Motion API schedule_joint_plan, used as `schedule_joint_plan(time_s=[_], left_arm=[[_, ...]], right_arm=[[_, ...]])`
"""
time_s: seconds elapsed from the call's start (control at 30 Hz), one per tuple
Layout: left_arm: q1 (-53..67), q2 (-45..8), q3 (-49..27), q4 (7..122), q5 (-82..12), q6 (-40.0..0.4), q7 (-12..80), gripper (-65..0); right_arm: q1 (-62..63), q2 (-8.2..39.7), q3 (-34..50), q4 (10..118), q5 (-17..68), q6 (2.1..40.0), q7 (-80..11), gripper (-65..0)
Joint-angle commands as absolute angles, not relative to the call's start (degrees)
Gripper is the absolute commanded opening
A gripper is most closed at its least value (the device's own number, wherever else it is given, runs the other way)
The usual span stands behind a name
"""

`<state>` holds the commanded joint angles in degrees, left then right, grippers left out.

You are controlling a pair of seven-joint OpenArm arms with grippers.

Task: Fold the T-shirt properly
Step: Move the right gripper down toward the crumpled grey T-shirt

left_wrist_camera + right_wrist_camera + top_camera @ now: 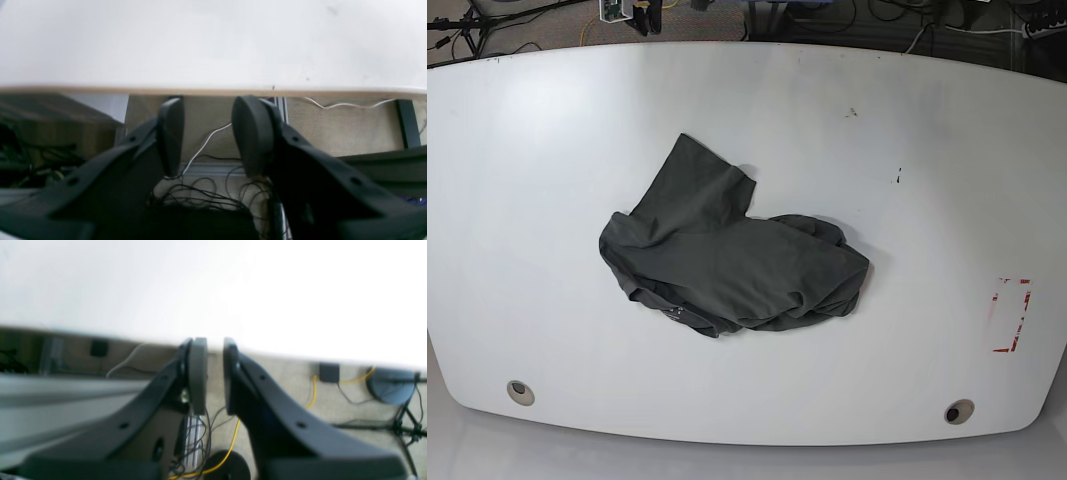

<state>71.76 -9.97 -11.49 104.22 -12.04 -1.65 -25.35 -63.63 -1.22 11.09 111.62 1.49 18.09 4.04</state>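
Note:
The T-shirt [727, 255] lies crumpled in a dark grey heap near the middle of the white table [927, 150], one sleeve pointing toward the far edge. An arm's gripper tips show at the top edge of the base view, and the T-shirt appears in neither wrist view. My left gripper [210, 136] is open with nothing between its black fingers [171, 133], and it hangs past the table edge [213, 90]. My right gripper [213, 375] has a narrow gap between its pads [197, 373], holds nothing, and also sits at the table's edge [133, 336].
A red-marked rectangle [1012, 315] sits near the table's right side. Two round grommets [520, 392] [958, 411] lie by the near edge. Cables [200, 196] and a yellow wire [230, 446] trail over the floor beyond the table.

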Motion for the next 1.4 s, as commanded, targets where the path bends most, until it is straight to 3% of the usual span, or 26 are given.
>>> schedule_joint_plan(time_s=[0.1, 0.23, 0.57, 0.77, 0.97, 1.1, 1.4], left_arm=[[70.86, -9.8, -11.42, 104.03, -11.95, -1.67, -24.73, -39.8], [71.09, -9.22, -16.98, 107.75, -13.2, -1.49, -25.75, -39.9], [69.92, -8.89, -19.59, 110.34, -13.83, -1.39, -26.06, -39.5], [66.64, -9.81, -18.96, 112.15, -13.17, -1.94, -28.67, -25.8], [64.87, -9.95, -18.16, 111.67, -13.06, -2.44, -30.27, -19.2], [63.76, -10.04, -17.9, 111.32, -13.05, -3.17, -30.46, -17.2], [61.72, -9.73, -17.25, 110.73, -12.93, -5.07, -29.75, -19.8]], right_arm=[[-63.0, -1.11, 11.27, 111.07, 1.39, 17.96, 4.21, -51.6], [-60.46, -1.56, 10.83, 114.75, 0.51, 18.42, 4.0, -55.3], [-58.43, -2.19, 11.43, 117.17, 1.3, 18.42, 4.27, -56.4], [-49.45, -2.59, 12.39, 116.68, 1.68, 21.91, 0.7, -55.4], [-44.97, -2.46, 12.82, 116.5, 1.39, 23.62, -3.06, -54.4], [-42.57, -2.05, 12.75, 116.66, 1.24, 24.09, -5.27, -53.2], [-36.39, -0.97, 11.16, 116.99, 1.84, 25.47, -8.08, -48.4]])
